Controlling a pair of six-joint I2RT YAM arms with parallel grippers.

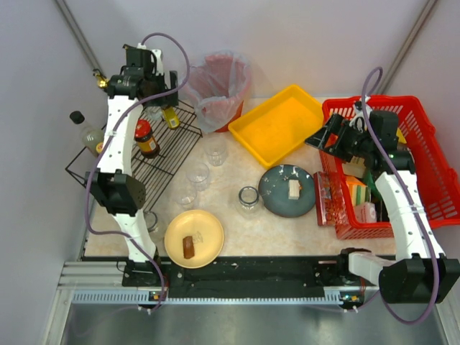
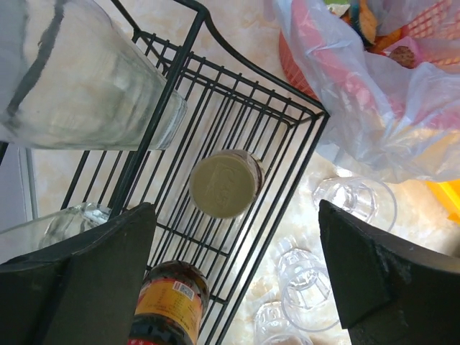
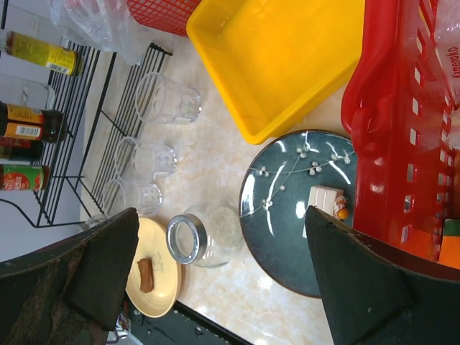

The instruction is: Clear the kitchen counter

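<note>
1. The worktop [image 1: 287, 233], pale marble-look with a black rail, lies between the two arms. It is fixed, hard and smooth, so I'd expect loose things to slide on it rather than catch.
2. Far left, a wire rack [image 1: 169, 154] stands on it, carrying a red-capped sauce bottle [image 1: 146, 138]. The left claw [image 1: 164, 106] hangs over the rack's far end with its fingers spread wide and nothing between them. Its own camera shows a pale-capped bottle [image 2: 224, 185] standing below.
3. Just right of the rack stand three clear glasses [image 1: 198, 175]. They look light, thin-walled, brittle and slick. A gentle squeeze across the wall seems safer than pinching the rim.
4. Near the front rail sits a cream plate [image 1: 194, 238] with a brown morsel [image 1: 188, 246] on it. It looks stiff and flat, so only its rim offers a hold, and it should be kept level.
5. Next comes a glass jar [image 1: 249, 200] with a metal-ringed mouth. It is probably heavier than the glasses, and its round wall just under that ring is the place to grip.
6. A dark plate [image 1: 277, 194] holding a small piece of food lies just beside the red basket [image 1: 431, 144], in front of the yellow tray [image 1: 277, 123].
7. The right claw [image 1: 325, 136] hovers by the basket's far-left corner, fully spread and empty.
</note>
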